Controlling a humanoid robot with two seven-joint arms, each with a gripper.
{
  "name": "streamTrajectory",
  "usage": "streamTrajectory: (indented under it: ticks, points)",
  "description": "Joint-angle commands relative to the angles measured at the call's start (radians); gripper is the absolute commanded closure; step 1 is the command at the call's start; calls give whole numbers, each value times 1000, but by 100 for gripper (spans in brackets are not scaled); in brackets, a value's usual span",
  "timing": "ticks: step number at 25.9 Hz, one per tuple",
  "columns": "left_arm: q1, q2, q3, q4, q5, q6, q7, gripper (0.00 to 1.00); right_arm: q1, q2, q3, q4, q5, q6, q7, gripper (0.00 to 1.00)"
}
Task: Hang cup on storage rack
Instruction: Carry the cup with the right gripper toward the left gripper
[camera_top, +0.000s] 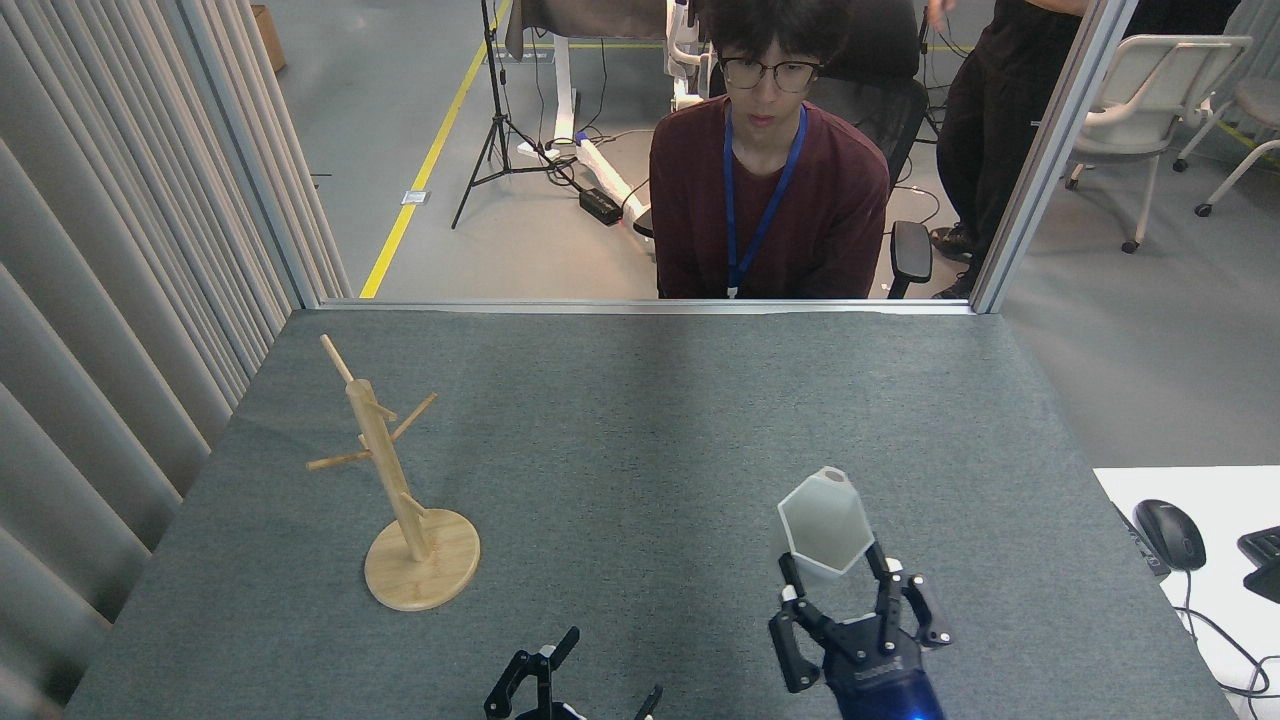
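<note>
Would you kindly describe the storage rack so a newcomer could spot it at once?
Start at the grey felt tabletop and look to its left half, near the pleated curtain. The storage rack stands there alone: a light bamboo post on a round disc base, with thin angled pegs, all bare.

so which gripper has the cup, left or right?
The right gripper: its fingers close around the white cup, held above the table. The left gripper is open and empty at the bottom edge, nearer the storage rack.

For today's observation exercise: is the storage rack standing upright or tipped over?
Upright: the storage rack stands on its round base flat on the table, post rising, pegs bare.
</note>
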Motion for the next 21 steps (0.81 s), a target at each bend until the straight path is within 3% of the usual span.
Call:
streamTrajectory:
  ticks: [1, 9, 21]
  points:
    - [-24, -6, -11, 48, -34, 5, -1, 0, -1, 55, 94, -2, 91, 3, -1, 39]
    - [-30, -8, -8, 51, -33, 10, -2, 0, 4, 77, 229, 10, 148, 59, -1, 38]
    - [-53, -9, 5, 40, -22, 5, -21, 0, 62, 51, 234, 12, 165, 57, -12, 38]
